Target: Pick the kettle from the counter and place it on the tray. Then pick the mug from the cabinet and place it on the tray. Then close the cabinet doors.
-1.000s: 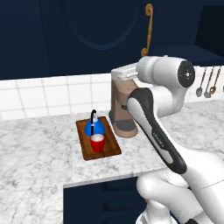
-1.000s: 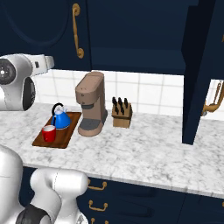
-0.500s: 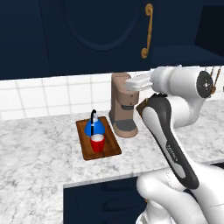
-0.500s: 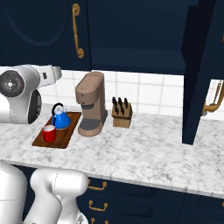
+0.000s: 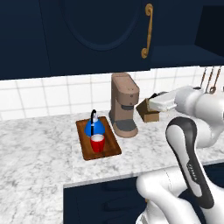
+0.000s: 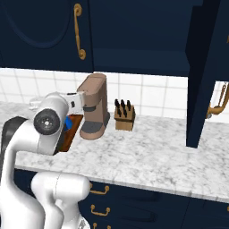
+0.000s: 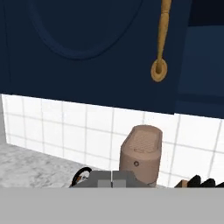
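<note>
The blue kettle (image 5: pixel 93 127) and the red mug (image 5: pixel 97 142) both stand on the dark wooden tray (image 5: pixel 109 148) on the marble counter (image 5: pixel 39 162). My gripper (image 5: pixel 154 97) hangs to the right of them, in front of the knife block, and holds nothing. In the hand view its fingertips (image 7: pixel 105 178) sit together, shut. The cabinet's left door (image 5: pixel 96 35) is closed, with its brass handle (image 5: pixel 148 30) hanging down. The right door (image 6: pixel 210 67) stands swung out, its handle (image 6: pixel 218 105) low at the right. The open cabinet (image 6: pixel 143 60) between them shows a dark shelf. My arm hides most of the tray (image 6: pixel 70 134) and kettle (image 6: pixel 69 121) from the right.
A tall tan coffee machine (image 5: pixel 124 105) stands right of the tray, and a knife block (image 6: pixel 124 117) beside it. Utensils (image 5: pixel 209 78) hang on the tiled wall at the far right. Navy drawers with brass pulls (image 6: pixel 99 190) sit under the counter.
My arm has swung to the right, carrying the hand from the top of the coffee machine to the knife block. Kettle and mug stay still on the tray.
</note>
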